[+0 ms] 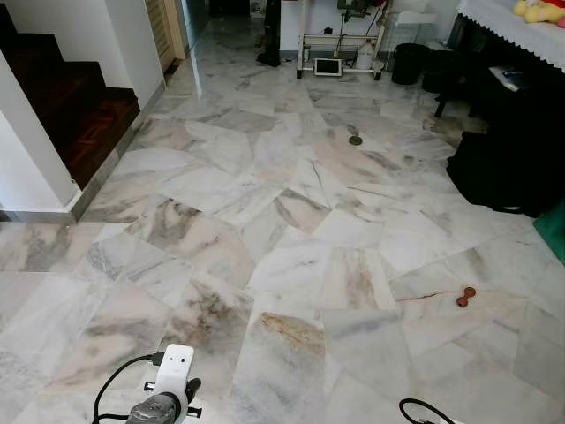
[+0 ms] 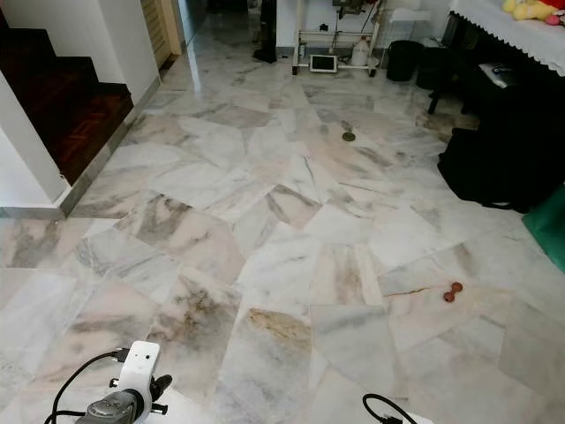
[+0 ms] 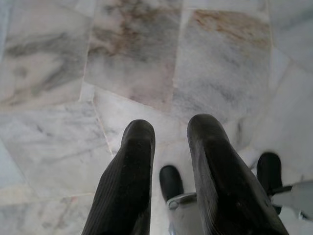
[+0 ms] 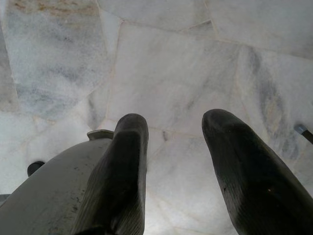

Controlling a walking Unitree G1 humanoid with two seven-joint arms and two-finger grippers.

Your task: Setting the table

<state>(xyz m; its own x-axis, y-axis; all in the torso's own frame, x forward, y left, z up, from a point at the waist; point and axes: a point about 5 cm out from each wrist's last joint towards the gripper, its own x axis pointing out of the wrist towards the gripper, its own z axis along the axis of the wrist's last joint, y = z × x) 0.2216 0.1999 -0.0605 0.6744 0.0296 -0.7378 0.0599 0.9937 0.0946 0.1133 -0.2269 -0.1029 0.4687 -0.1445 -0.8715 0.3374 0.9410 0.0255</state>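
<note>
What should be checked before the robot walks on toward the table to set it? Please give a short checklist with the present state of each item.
1. Both grippers free to carry: ok. Left gripper and right gripper are open and hold nothing, pointing down at the marble floor.
2. Path straight ahead: ok, bare floor tiles in front.
3. Small things on the floor: not ok. A small brown object lies ahead to the right, and a round dark thing lies further on.
4. Table located: ok. A table with a white cloth stands far right.
5. Tableware to set: cannot tell; no dishes can be made out.
6. Steps on the left: ok, well off the path.
</note>
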